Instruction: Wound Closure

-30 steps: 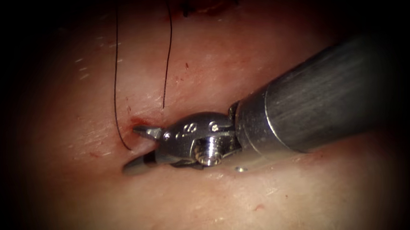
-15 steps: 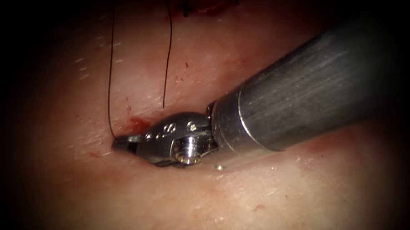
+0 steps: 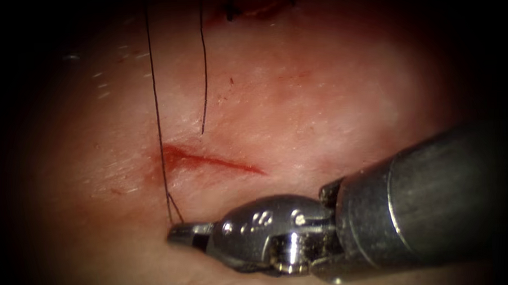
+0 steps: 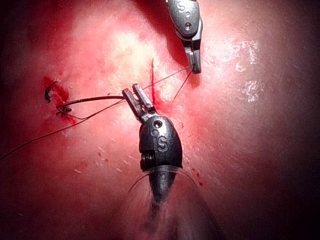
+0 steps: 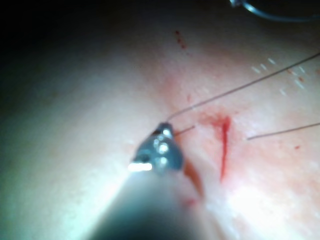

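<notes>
My right tool comes in from the right low over the tissue, its jaws shut on the dark thread. That strand runs taut from the jaws up toward the stitched cut at the far edge. A second strand hangs beside it and goes into the skin. In the left wrist view my left tool has its jaws slightly open where the thread crosses them, and the needle leads on to the stitched cut. The curved needle also shows at the top edge of the right wrist view. The right tool grips the thread beyond.
An open cut runs in the tissue just above the right tool's jaws, also seen beside the right tool's tip. The thick right shaft covers the tissue at the lower right.
A second ago the right tool's jaws stood open at the red spot. They shut on the thread, then drew back toward the lower right, pulling the strand taut and uncovering the open cut.
</notes>
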Robot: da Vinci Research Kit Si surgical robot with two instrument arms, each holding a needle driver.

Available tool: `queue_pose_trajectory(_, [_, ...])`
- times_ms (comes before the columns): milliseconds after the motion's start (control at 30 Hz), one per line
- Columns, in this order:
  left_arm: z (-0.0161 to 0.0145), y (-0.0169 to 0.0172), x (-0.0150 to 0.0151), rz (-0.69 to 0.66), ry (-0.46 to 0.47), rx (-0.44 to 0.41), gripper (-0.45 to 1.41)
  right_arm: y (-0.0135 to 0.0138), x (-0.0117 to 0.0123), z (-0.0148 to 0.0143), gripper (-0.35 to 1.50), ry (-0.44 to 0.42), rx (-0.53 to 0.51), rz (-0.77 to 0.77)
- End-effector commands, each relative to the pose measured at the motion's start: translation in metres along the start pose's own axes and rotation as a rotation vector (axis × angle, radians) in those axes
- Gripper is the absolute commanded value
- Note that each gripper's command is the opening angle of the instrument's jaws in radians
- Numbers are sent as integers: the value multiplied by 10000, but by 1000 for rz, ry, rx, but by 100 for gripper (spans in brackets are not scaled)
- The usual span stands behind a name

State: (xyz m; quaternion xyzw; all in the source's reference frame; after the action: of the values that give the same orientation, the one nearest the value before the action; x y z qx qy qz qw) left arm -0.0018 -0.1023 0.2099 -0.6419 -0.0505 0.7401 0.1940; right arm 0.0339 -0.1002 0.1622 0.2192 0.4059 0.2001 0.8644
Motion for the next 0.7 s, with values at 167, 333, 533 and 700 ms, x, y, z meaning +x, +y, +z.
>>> queue_pose_trajectory(167, [4, 41, -15, -10, 8, -4, -45, -70, 37, -7, -35, 44, 28, 10])
queue_pose_trajectory(333, [1, 52, -28, -24, 10, -3, -45, -89, 68, -10, -35, 76, 28, 7])
queue_pose_trajectory(533, [2, 48, -38, -21, 15, -3, -45, -80, 69, -9, 145, 118, -68, -41])
queue_pose_trajectory(700, [-5, 30, -43, -22, -4, 20, -45, -88, 48, -37, 148, 146, -80, -50])
